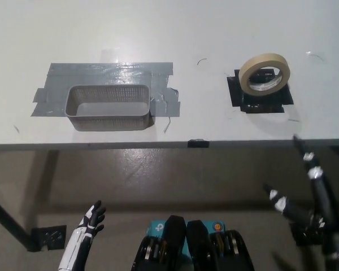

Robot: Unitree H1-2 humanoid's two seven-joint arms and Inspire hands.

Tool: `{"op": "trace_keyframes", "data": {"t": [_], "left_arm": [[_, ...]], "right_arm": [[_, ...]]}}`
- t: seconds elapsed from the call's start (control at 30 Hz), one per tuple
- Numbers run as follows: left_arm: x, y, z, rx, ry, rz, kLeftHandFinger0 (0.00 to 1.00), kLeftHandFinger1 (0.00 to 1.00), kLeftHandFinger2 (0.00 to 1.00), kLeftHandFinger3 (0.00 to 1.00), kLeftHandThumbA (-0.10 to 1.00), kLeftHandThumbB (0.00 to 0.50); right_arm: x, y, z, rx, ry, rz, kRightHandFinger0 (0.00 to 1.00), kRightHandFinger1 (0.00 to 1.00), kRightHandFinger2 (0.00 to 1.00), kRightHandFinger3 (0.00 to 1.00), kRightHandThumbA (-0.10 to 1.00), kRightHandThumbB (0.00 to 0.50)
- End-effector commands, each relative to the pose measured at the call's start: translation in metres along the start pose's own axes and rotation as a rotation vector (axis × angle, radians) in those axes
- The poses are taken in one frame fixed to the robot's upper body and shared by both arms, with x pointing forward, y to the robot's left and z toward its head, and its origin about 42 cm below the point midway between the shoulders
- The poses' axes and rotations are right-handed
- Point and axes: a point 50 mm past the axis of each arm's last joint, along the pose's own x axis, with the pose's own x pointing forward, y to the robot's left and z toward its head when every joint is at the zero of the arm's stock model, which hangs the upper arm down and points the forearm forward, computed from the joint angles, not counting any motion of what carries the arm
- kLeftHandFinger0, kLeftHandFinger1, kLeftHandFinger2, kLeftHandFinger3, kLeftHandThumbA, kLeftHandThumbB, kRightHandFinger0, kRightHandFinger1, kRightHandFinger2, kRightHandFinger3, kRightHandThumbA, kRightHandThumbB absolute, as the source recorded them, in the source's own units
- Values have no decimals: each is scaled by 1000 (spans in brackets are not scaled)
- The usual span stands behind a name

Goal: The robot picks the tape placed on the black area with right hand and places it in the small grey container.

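Nearest, below the table edge, the white left hand rests at the lower left over the brownish floor, its fingers loosely apart and holding nothing. At the lower right the black right hand is raised with thin, silver-tipped fingers spread wide, empty, just short of the table's front edge. A small black bracket sits on the floor beside a dark table leg.

On the smooth white table, the small grey container is a rounded oblong basket with fine mesh walls, empty, standing on a wrinkled patch of glossy grey duct tape. Well to its right, the tape, a beige masking roll with a wide open core, leans tilted on the black area, a square of black tape strips. Nothing lies between the right hand and the roll.
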Motion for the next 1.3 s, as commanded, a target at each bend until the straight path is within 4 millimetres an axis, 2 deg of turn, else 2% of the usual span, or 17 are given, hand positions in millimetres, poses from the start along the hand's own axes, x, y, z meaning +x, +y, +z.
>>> {"op": "trace_keyframes", "data": {"t": [0.0, 0.03, 0.13, 0.2, 0.23, 0.27, 0.3, 0.4, 0.47, 0.6, 0.7, 0.77, 0.87, 1.0, 1.27], "left_arm": [[-5, 1, 9, 12, -58, -7, 1000, 1000, 1000, 1000, 1000, 52], [-5, 1, 9, 15, -60, -6, 1000, 1000, 1000, 1000, 1000, 50], [-5, 1, 9, 5, -59, -2, 1000, 1000, 1000, 1000, 1000, 48], [-20, 1, 1, 0, -38, -1, 1000, 1000, 1000, 1000, 1000, 49], [-25, 2, -1, 1, -34, 2, 1000, 1000, 1000, 1000, 1000, 49], [-27, 3, -2, 1, -32, 5, 1000, 1000, 1000, 1000, 1000, 50], [-27, 3, -3, 10, -33, 8, 1000, 1000, 1000, 1000, 1000, 61], [-27, 3, -3, -6, -37, 16, 1000, 1000, 1000, 1000, 1000, 77], [-26, 4, -2, -10, -37, 16, 1000, 1000, 1000, 1000, 1000, 68], [-24, 3, -1, -11, -34, 11, 1000, 1000, 1000, 1000, 1000, 84], [-22, 3, 0, -12, -37, 8, 1000, 1000, 1000, 1000, 1000, 84], [-23, 3, 1, -8, -36, 5, 1000, 1000, 1000, 1000, 1000, 62], [-20, 4, 3, -4, -45, 3, 1000, 1000, 1000, 1000, 1000, 76], [-17, 3, 6, 1, -55, 1, 1000, 1000, 1000, 1000, 1000, 73], [-14, 4, 9, 21, -60, -5, 1000, 1000, 1000, 1000, 1000, 79]], "right_arm": [[68, -41, 41, -273, -118, -89, 1000, 1000, 1000, 1000, 898, 287], [76, -42, 44, -287, -118, -89, 1000, 1000, 1000, 1000, 900, 290], [114, -48, 56, -361, -148, -87, 1000, 1000, 1000, 1000, 924, 254], [126, -44, 57, -428, -146, -64, 1000, 1000, 1000, 1000, 973, 262], [138, -42, 58, -451, -141, -44, 1000, 1000, 1000, 1000, 966, 261], [140, -40, 58, -455, -140, -40, 1000, 1000, 1000, 1000, 963, 261], [157, -40, 58, -506, -128, -18, 1000, 1000, 1000, 1000, 942, 280], [186, -36, 55, -577, -91, 8, 1000, 1000, 1000, 1000, 946, 305], [207, -33, 53, -606, -52, 30, 1000, 1000, 1000, 1000, 946, 335], [237, -30, 50, -670, -9, 42, 1000, 1000, 1000, 1000, 940, 359], [250, -31, 50, -692, 4, 35, 1000, 1000, 1000, 1000, 938, 366], [259, -30, 49, -693, 10, 35, 1000, 1000, 1000, 1000, 895, 371], [271, -29, 44, -736, 23, 34, 1000, 1000, 1000, 1000, 907, 379], [278, -29, 41, -768, 33, 45, 1000, 1000, 1000, 1000, 888, 366], [289, -28, 29, -816, 79, 90, 1000, 1000, 1000, 1000, 883, 391]]}}
